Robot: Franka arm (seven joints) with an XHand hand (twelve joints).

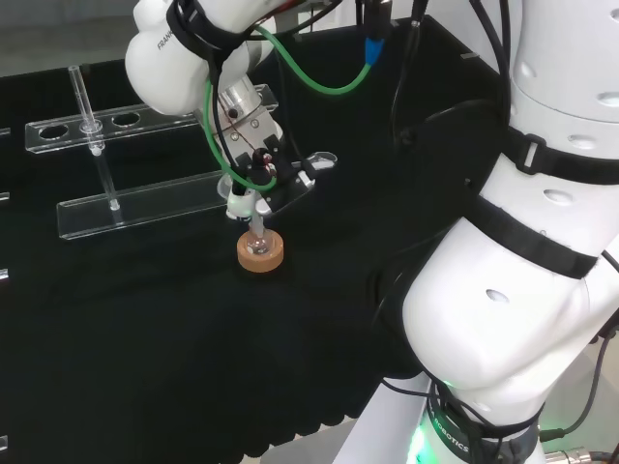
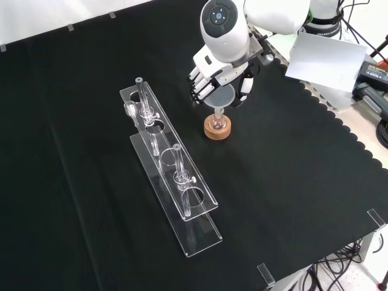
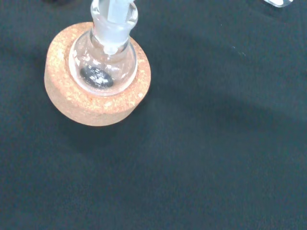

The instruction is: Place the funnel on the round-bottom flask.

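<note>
- Rack of clear plastic lies toward the left of the front view, running diagonally across the black surface, with glass tubes standing upright in some of its holes.
- In the head view the same rack sits at the left, well apart from the flask, and one tube rises from its upper bar.
- Just right of the rack in the front view stands the cork ring, flat on the cloth, and apart from the rack's edge.
- The round-bottom flask sits upright in the cork ring; the wrist view shows its clear bulb cupped in the ring's hollow, with a dark patch seen through the glass at the bottom.
- The funnel is directly above the flask, its wide mouth up between the fingers and its stem pointing down at the flask's neck; whether the stem is inside the neck I cannot tell.
- The hand is right above the flask and ring, fingers curled round the funnel's bowl and gripping it.
- In the head view the hand hangs over the cork ring, with the arm's big white links to the right.
</note>
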